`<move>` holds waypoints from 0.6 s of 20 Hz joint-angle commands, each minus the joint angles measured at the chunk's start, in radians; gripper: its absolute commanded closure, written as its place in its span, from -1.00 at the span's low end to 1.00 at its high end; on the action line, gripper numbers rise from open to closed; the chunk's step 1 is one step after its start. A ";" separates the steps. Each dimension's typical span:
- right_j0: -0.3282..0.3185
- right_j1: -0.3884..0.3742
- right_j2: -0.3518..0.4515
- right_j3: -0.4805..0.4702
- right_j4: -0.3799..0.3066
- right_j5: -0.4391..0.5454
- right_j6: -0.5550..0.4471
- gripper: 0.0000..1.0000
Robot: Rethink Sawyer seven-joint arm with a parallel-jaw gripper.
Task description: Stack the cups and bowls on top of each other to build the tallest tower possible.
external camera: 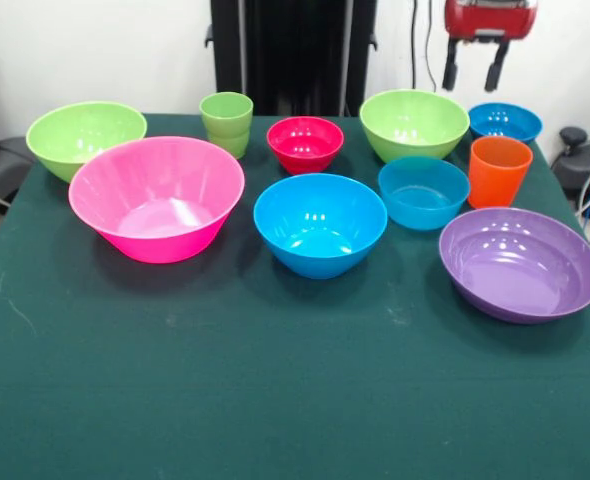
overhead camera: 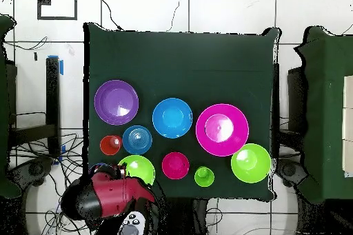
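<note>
Jaws (external camera: 474,68) apart above blue bowl (external camera: 504,122); every bowl sits empty.

Glossy red wrist housing with rounded corners (external camera: 490,17), dark band across its face, pale plate beneath. Gripper (external camera: 473,68): two short black fingers (external camera: 451,68), blunt-ended, matte, clear gap between them. Black upright pedestal column (external camera: 293,55) with vertical ribbing. From overhead: bulky red and black arm casing (overhead camera: 103,192), rounded shells, dark red top surface, black joint sections; grey oval panel with small dark buttons (overhead camera: 131,225).
</note>
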 commanded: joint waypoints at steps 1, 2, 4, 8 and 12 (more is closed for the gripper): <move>0.000 0.123 0.027 -0.034 -0.001 -0.055 0.155 -1.00; -0.004 0.123 0.026 -0.033 -0.003 -0.051 0.150 -1.00; -0.011 0.122 0.025 -0.031 -0.009 -0.043 0.139 -1.00; -0.094 0.088 0.048 -0.011 -0.062 -0.009 0.072 -1.00; -0.191 0.020 0.085 0.019 -0.124 0.064 -0.006 -1.00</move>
